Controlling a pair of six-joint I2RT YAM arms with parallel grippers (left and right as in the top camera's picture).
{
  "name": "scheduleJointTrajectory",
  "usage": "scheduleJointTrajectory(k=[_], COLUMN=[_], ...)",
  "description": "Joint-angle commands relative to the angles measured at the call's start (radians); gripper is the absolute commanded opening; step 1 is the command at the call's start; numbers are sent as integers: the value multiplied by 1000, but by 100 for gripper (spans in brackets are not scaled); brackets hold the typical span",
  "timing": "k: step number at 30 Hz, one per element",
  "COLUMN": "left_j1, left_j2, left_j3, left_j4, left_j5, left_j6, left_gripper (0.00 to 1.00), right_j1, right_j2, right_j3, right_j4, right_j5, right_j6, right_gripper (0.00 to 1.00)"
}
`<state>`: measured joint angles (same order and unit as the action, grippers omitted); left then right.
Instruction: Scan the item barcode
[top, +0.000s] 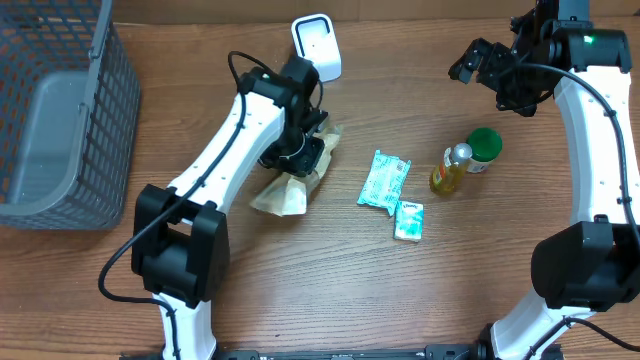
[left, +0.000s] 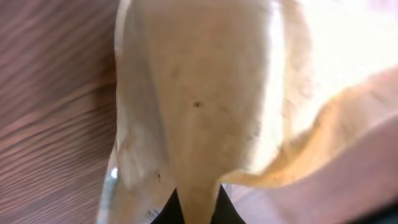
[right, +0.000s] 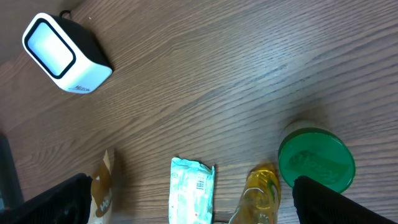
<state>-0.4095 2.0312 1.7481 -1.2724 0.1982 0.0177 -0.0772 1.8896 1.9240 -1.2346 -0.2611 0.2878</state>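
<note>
A tan paper pouch (top: 283, 192) hangs crumpled over the table, and my left gripper (top: 303, 152) is shut on its upper end. In the left wrist view the pouch (left: 205, 93) fills the frame, a fold of it pinched between the dark fingertips (left: 166, 215) at my left gripper (left: 199, 210). No barcode shows on it. The white scanner (top: 316, 45) stands at the back, just beyond the left wrist, and it appears again as the scanner (right: 65, 53) in the right wrist view. My right gripper (top: 493, 70) hovers open at the back right, holding nothing.
A teal packet (top: 385, 180), a smaller teal packet (top: 408, 220), a yellow bottle (top: 450, 170) and a green-lidded jar (top: 484, 147) lie mid-right. A grey wire basket (top: 60, 110) stands at the far left. The right wrist view shows the teal packet's barcode (right: 200, 182).
</note>
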Motion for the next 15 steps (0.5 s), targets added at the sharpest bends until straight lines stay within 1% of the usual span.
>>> scheduleJointTrajectory(k=[1,7,12,15], left_j1=[43,106,107,100], left_j2=[0,0,0,0], left_j3=[59,162,183,180], left_j4=[-24,-42,-47,-44], left_j5=[204,380,343,237], left_j6=[88,88,94,85], left_gripper=[4,4,4,4], right_j1=[-2,-2,-2,-2], right_j2=[-15,-15,-15,-15], right_j3=[6,6,6,6], right_j4=[2,2,2,2], right_j5=[7,7,7,7], right_j6=[-1,-1,-1,-1], right_gripper=[100,100,100,100])
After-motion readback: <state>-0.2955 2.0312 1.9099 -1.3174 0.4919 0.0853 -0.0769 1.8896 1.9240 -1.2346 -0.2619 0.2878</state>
